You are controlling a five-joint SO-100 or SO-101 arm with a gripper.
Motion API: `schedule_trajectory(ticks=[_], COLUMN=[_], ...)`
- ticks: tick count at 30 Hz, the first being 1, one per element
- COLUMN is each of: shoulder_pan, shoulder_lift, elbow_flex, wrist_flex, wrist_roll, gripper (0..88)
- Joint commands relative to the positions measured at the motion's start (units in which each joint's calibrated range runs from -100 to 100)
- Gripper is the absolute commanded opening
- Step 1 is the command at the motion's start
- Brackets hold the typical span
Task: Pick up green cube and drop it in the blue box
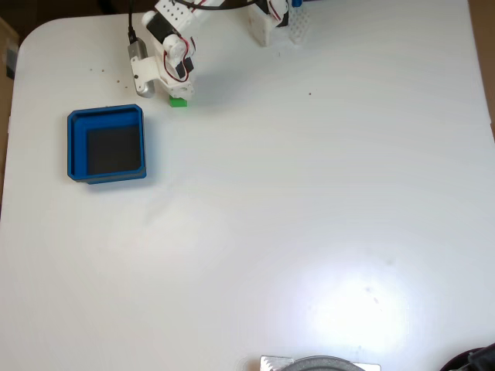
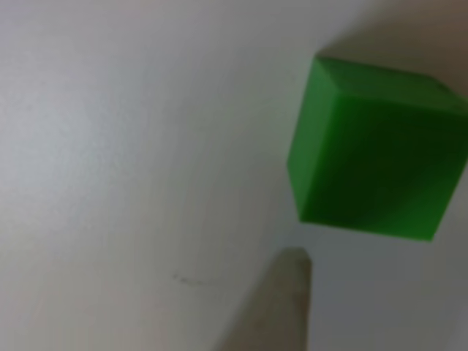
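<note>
The green cube (image 1: 179, 101) sat on the white table (image 1: 309, 216), up and to the right of the blue box (image 1: 106, 144) in the fixed view. The gripper (image 1: 172, 90) hung directly over the cube; whether it gripped it could not be told.

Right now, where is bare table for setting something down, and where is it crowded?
Bare: the broad white table right of and below the blue box. Crowded: the top edge, where the gripper hangs over the green cube near the arm's base.

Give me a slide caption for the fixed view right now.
End effector lowered over the green cube near the table's far edge; blue box waits empty to the left.
</note>
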Motion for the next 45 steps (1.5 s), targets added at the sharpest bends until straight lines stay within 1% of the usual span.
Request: schedule_trajectory(ticks=[1,6,14,23,45], shoulder_pan=[0.3,0.3,0.6,0.6,0.6], shoulder_lift=[-0.2,-0.2,-0.2,4.0,4.2], elbow_flex=[-1.2,-1.2,-1.0,-1.2,-1.3], wrist_flex=[-0.6,-1.0,-7.1,-7.1,-8.7], wrist_roll=[0.0,0.0,0.0,0.0,0.0], gripper=[25.2,25.2,25.2,25.2,25.1])
